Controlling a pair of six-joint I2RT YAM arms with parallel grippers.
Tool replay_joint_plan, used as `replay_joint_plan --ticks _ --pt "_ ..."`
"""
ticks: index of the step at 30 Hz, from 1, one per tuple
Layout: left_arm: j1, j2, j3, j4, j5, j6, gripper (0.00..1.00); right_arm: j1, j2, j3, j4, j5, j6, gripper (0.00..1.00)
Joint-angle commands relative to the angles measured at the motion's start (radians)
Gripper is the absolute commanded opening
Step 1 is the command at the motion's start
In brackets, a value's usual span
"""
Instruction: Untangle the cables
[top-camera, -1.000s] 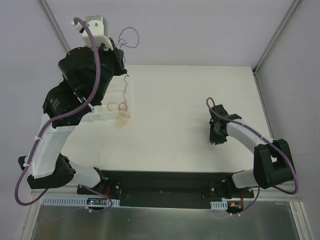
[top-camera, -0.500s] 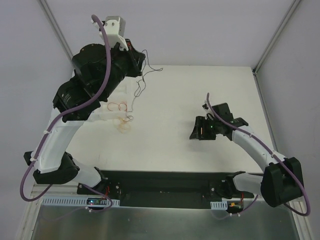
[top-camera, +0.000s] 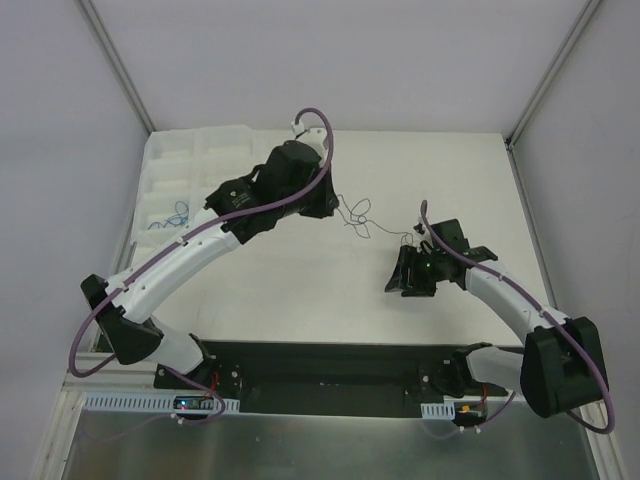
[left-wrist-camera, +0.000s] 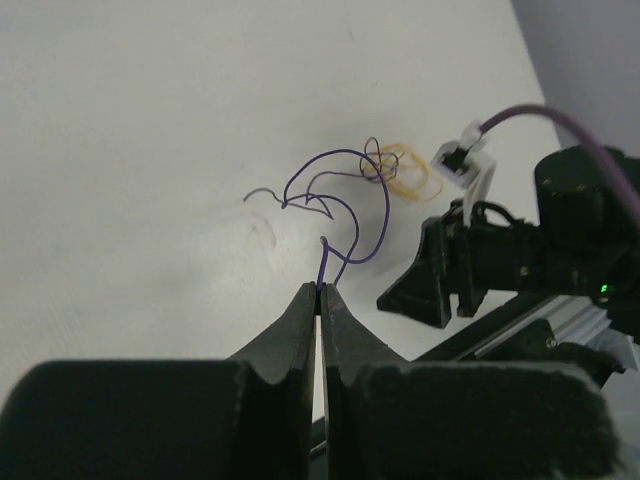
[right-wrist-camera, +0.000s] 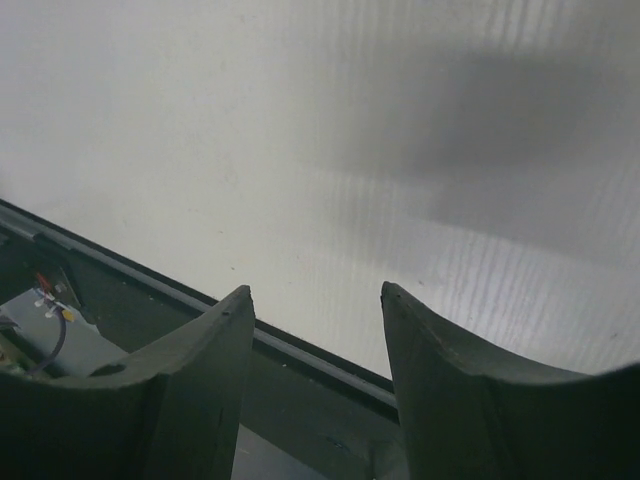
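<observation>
- Where the top view looks down, the left arm (top-camera: 185, 262) reaches diagonally from the near-left corner to the middle of the bench (top-camera: 300, 295). The cables (top-camera: 352, 214) trail from its tip toward the right arm (top-camera: 500, 290) as one thin, kinked strand, well away from every bench edge.
- A white tray (top-camera: 215, 140) fills the far-left corner in that same view, tight against the far and left edges. A few blue strands (top-camera: 176, 215) lie in one of its left-hand compartments.
- Bare surface lies open over the far-right part of the bench, and in the strip between the arms and the black rail (top-camera: 320, 360) at the near edge.
- Left wrist view: the left jaws are clenched, their fingertips (left-wrist-camera: 303, 305) pinching the end of a purple wire (left-wrist-camera: 340, 153).
- That wire rises into loose loops and tangles with a yellow-orange coil (left-wrist-camera: 410, 178) lying on the bench.
- The right arm's black head sits just to the right of the tangle; white bench stretches open to the left and beyond.
- Right wrist view: the right jaws are released, their fingertips (right-wrist-camera: 235, 305) standing apart with only bench between them.
- The near edge and dark rail cross the lower left on a slant, with plain white surface above them.
</observation>
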Motion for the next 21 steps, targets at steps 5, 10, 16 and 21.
replay_joint_plan --ticks 5,10,16,21 --pt "0.014 -0.046 -0.197 0.029 0.16 -0.052 0.0 -0.1 0.049 0.055 -0.153 0.183 0.008 0.56" --pt "0.013 -0.058 -0.248 0.027 0.189 -0.054 0.0 -0.218 0.098 0.153 -0.253 0.215 -0.027 0.56" --pt "0.014 -0.02 -0.218 0.021 0.266 -0.049 0.0 -0.259 0.227 0.303 -0.284 0.27 -0.012 0.55" --pt "0.016 -0.032 -0.216 0.017 0.301 -0.063 0.0 -0.259 0.363 0.391 -0.282 0.365 -0.007 0.52"
